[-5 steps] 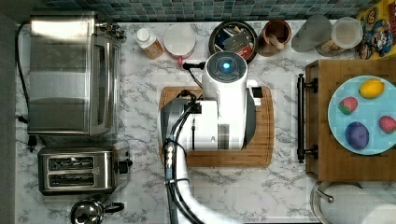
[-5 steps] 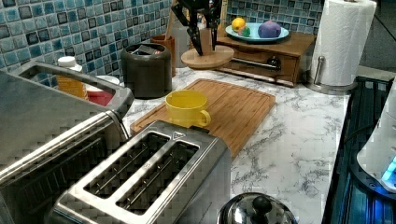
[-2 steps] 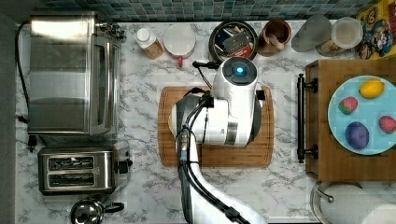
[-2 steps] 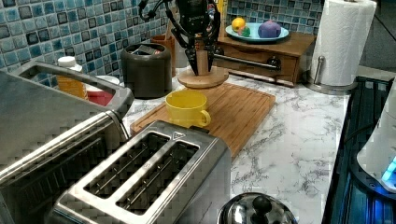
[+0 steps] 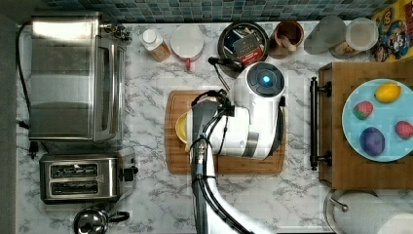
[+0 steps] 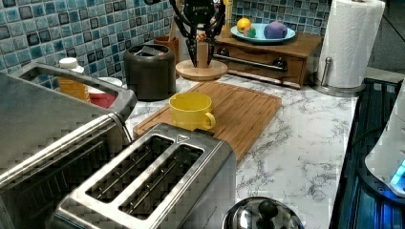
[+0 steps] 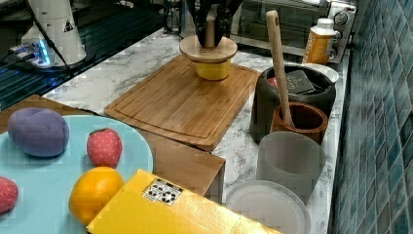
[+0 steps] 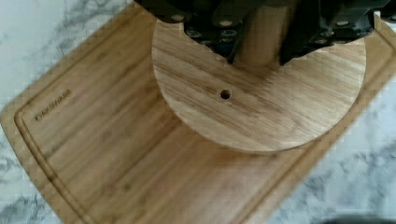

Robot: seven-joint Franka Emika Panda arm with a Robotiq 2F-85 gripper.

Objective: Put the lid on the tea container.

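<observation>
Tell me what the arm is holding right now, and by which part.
The gripper holds the round wooden lid by its upright handle post, jaws closed on either side of it, above the cutting board.

A white marble table point(image 5: 146, 204) with grey veining fills the top view. A wall of small blue-green mosaic tiles point(image 6: 57, 33) runs across the upper left of the left view and down the right edge of the right view. Soft, even light falls over everything.
</observation>
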